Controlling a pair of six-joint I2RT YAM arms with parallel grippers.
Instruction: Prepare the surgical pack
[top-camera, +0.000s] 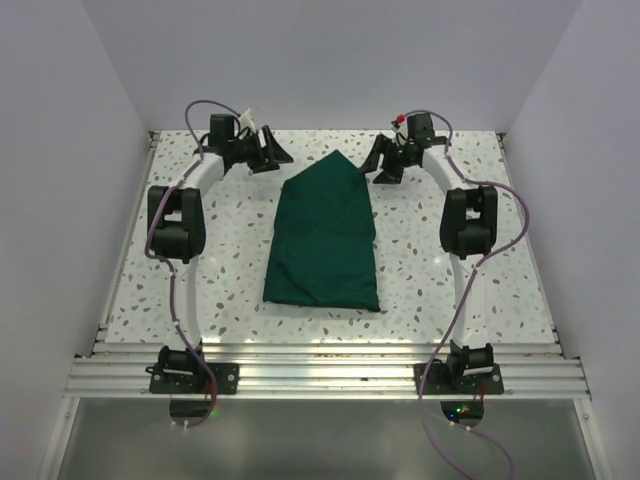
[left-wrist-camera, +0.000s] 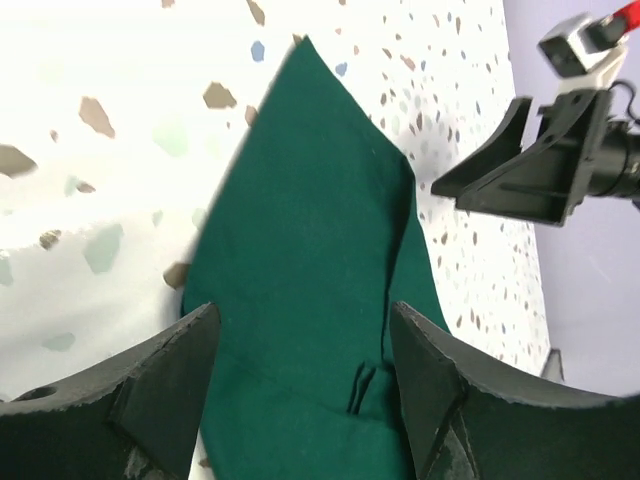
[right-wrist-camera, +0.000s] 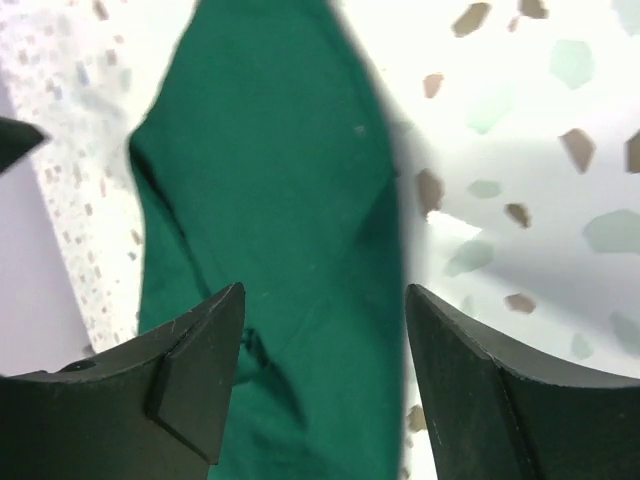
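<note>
The surgical pack (top-camera: 324, 238) is a dark green cloth drape folded into a long bundle with a pointed far end, lying mid-table. No instruments, gauze or tray show; they are hidden or out of view. My left gripper (top-camera: 272, 153) is open and empty, hovering left of the pointed tip. My right gripper (top-camera: 385, 162) is open and empty, just right of the tip. The drape also shows in the left wrist view (left-wrist-camera: 310, 300), between the open fingers (left-wrist-camera: 175, 385), and in the right wrist view (right-wrist-camera: 280, 250), between the open fingers (right-wrist-camera: 205, 370).
The speckled white table (top-camera: 450, 290) is boxed in by white walls on the left, right and back. An aluminium rail (top-camera: 320, 375) carrying both arm bases runs along the near edge. The right gripper (left-wrist-camera: 545, 160) shows in the left wrist view.
</note>
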